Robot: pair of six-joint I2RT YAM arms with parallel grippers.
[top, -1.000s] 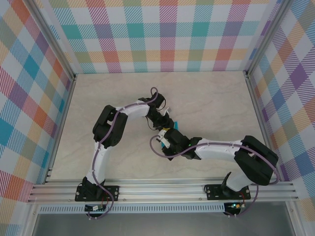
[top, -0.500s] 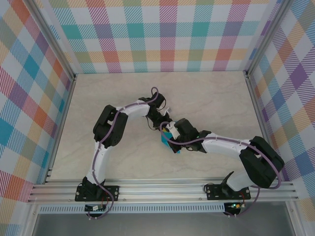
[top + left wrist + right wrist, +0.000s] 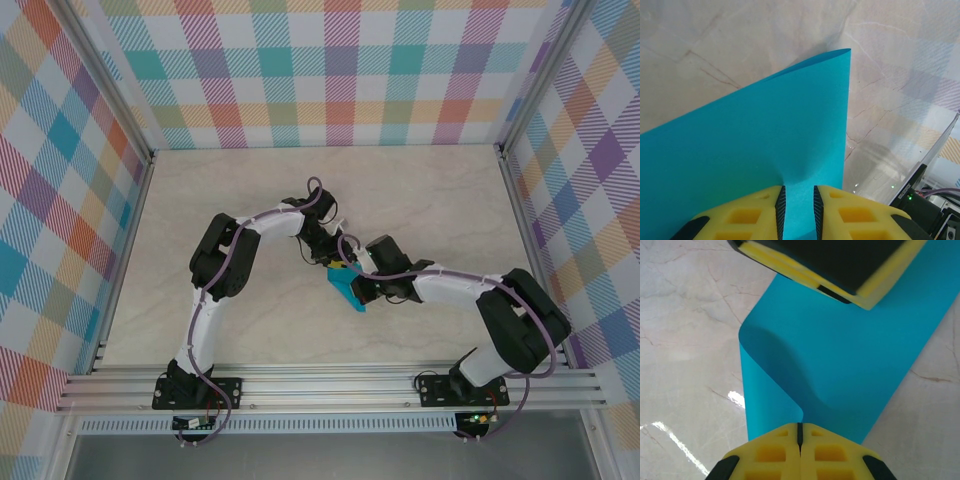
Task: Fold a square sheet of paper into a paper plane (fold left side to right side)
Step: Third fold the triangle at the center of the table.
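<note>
Thin, matte turquoise-blue square sheet of paper (image 3: 347, 291), doubled into a loose loop near the centre of the pale marbled table (image 3: 430, 200). Left gripper (image 3: 798, 197) is part open over it and right gripper (image 3: 800, 429) pinches it. Best practice: match the edges exactly, then flatten the uncreased bend at 9 o'clock in the right wrist view.

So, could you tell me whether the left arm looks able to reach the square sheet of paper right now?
Yes, apparently: the left gripper is part open over the square sheet of paper, and the right gripper pinches an edge, not blocking it.
</note>
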